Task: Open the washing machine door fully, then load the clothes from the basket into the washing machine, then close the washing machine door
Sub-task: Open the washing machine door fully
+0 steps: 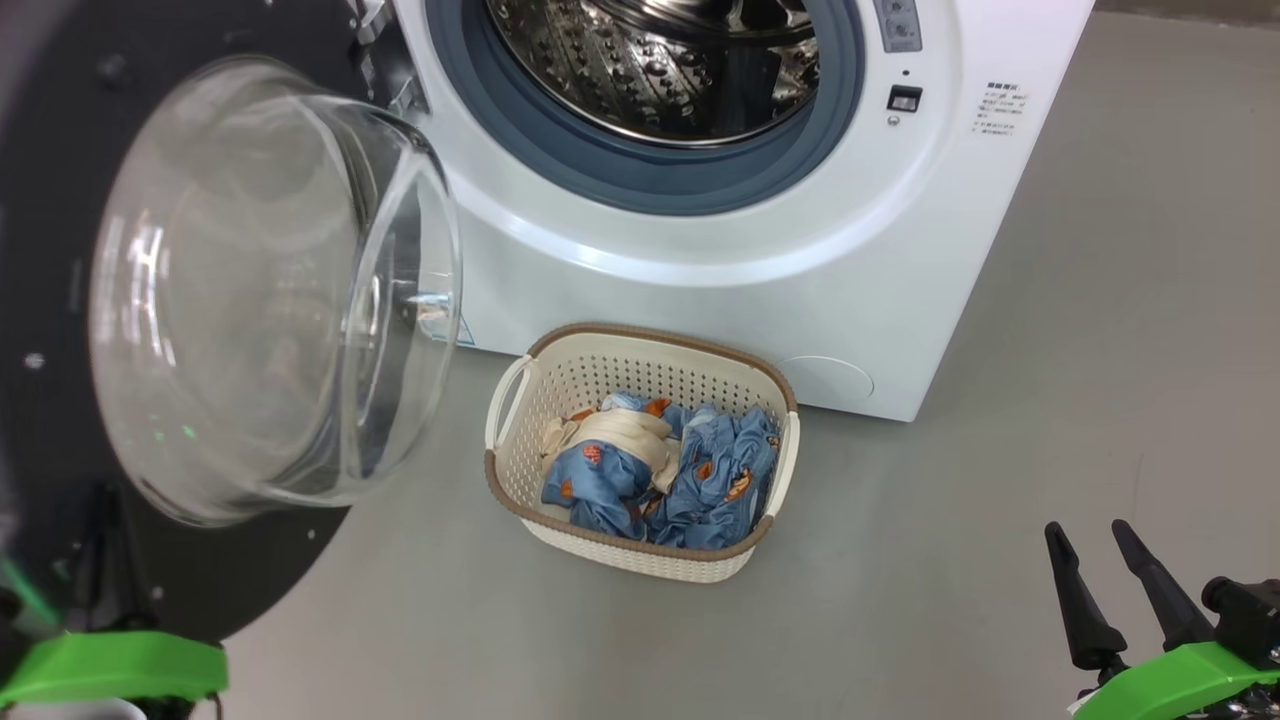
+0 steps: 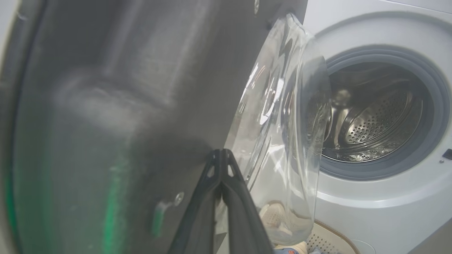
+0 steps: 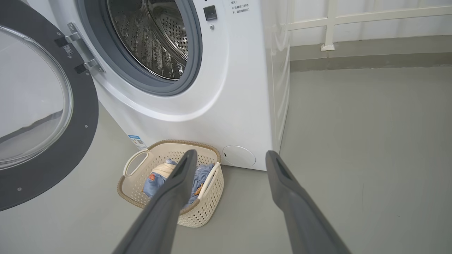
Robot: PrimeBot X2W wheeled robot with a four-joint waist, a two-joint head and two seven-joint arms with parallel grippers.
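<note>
The washing machine (image 1: 700, 250) stands with its steel drum (image 1: 660, 70) exposed. Its door (image 1: 60, 300) is swung out to the left, black rim and clear glass bowl (image 1: 270, 290) facing me. In front of the machine on the floor sits the cream basket (image 1: 660, 335), holding blue printed and beige clothes (image 1: 660, 470). My left gripper (image 2: 220, 151) is shut with nothing in it, its tips at the door's (image 2: 106, 106) dark inner face beside the glass. Low on the right, away from the basket, my right gripper (image 1: 1086, 527) is open; its wrist view looks over the basket (image 3: 169, 143) and clothes (image 3: 155, 176).
Grey floor (image 1: 1000, 560) spreads around the basket and to the right of the machine. A white railing (image 3: 332, 21) runs along the wall behind the machine's right side. The open door takes up the space on the left.
</note>
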